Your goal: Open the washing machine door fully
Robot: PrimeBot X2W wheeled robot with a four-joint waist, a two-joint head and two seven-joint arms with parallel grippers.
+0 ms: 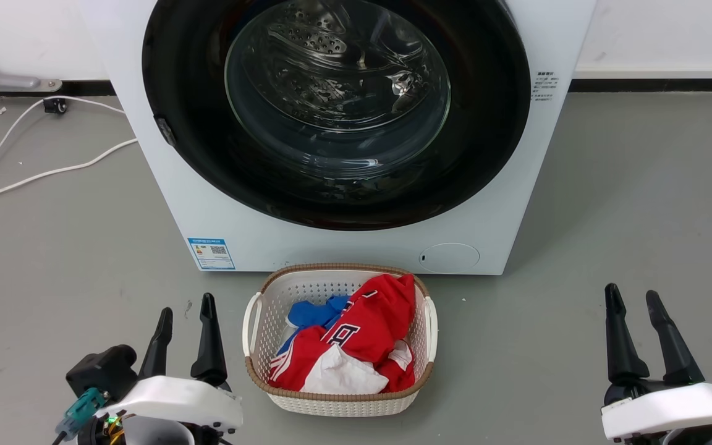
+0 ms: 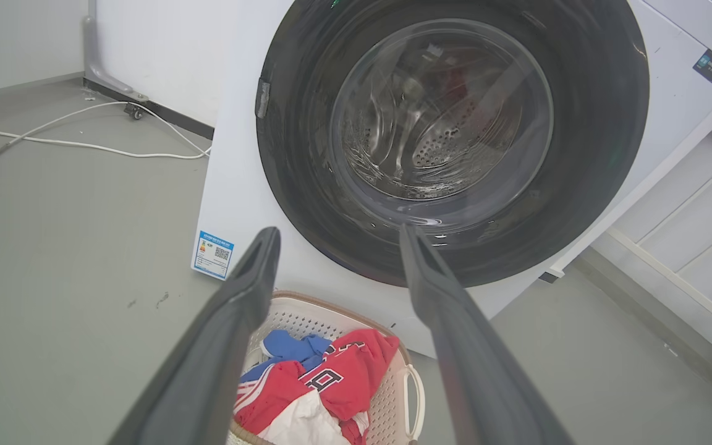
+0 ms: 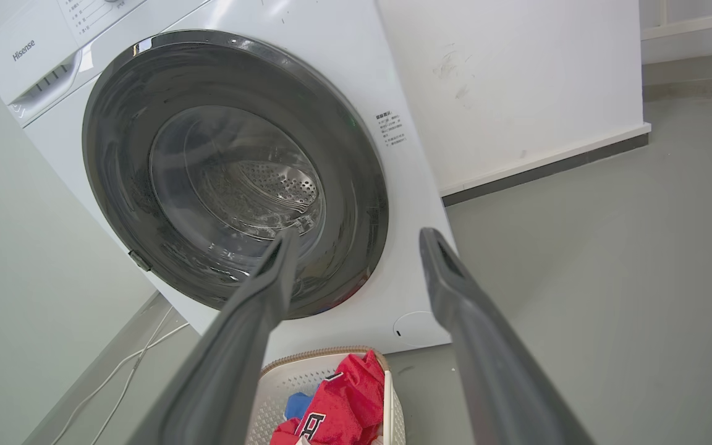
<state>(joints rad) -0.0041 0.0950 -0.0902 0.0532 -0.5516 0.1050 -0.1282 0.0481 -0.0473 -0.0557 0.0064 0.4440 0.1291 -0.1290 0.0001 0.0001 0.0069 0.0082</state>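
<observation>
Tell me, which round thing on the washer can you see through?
The washing machine door: the big black one with a clear glass middle. The small round filter cover below it is solid white.

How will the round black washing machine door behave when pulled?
The round glossy black washing machine door with its glass bowl probably swings rigidly. Its shiny face looks slippery; the small grey tab at its edge may give grip.

Bright, even light; glare on washing machine door (image 1: 337, 111) (wrist edges bend).
</observation>
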